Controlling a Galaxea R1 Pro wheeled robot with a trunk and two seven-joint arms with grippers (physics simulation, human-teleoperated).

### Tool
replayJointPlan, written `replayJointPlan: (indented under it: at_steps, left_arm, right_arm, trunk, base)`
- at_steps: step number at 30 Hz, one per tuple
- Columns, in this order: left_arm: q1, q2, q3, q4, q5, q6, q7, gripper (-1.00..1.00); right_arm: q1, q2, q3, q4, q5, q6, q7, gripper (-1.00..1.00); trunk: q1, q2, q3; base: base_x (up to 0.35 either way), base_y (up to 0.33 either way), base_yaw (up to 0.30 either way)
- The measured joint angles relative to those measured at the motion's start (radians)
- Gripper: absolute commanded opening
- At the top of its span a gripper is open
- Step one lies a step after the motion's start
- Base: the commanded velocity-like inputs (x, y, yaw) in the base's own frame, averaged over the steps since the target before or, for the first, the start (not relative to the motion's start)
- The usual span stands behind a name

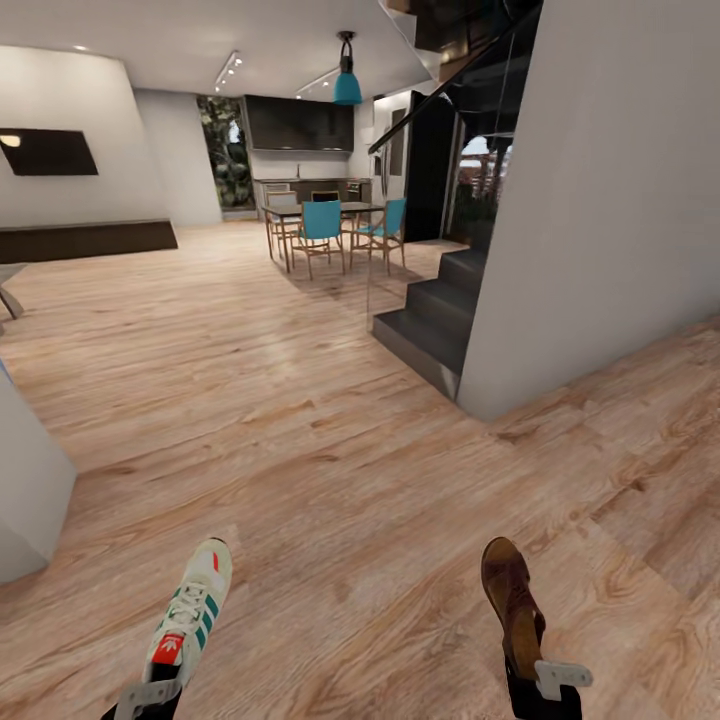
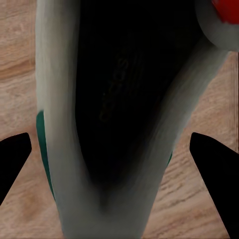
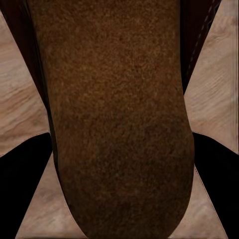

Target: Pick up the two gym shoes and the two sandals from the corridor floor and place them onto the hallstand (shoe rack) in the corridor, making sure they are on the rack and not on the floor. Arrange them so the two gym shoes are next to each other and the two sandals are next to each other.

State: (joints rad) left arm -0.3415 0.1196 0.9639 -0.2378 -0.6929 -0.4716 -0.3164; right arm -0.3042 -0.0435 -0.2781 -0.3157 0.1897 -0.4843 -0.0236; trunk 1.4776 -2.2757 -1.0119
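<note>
Your left gripper [image 2: 117, 164] — gym shoe [image 2: 59, 124] btwn black fingers [image 2: 12, 159], dark opening facing cam — wood floor [image 2: 17, 64] behind.

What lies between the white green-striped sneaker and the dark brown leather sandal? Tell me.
Only bare wood-plank floor, in the head view, separates the white sneaker from the brown sandal.

One gym shoe [image 1: 190, 608] shows at the lower left of the head view, and one sandal [image 1: 512, 600] at the lower right. Two grippers are in the frame's bottom edge, the left gripper [image 1: 148, 697] and the right gripper [image 1: 556, 680], one under each shoe. In the upper middle stand one dining table [image 1: 322, 210] and two teal chairs [image 1: 320, 222]. One teal pendant lamp [image 1: 347, 86] hangs above them. One dark staircase [image 1: 432, 318] shows four steps.
</note>
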Motion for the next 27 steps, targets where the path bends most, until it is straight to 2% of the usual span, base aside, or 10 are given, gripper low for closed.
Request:
replayJointPlan:
  at_steps: [27]
  left_arm:
    - [0.000,0.000,0.000,-0.001,0.001,0.001,0.007,-1.00]
  right_arm:
    - [0.000,0.001,0.000,0.000,-0.001,0.000,0.002,-1.00]
  trunk:
    - [0.000,0.000,0.000]
  base:
    - [0.000,0.000,-0.267]
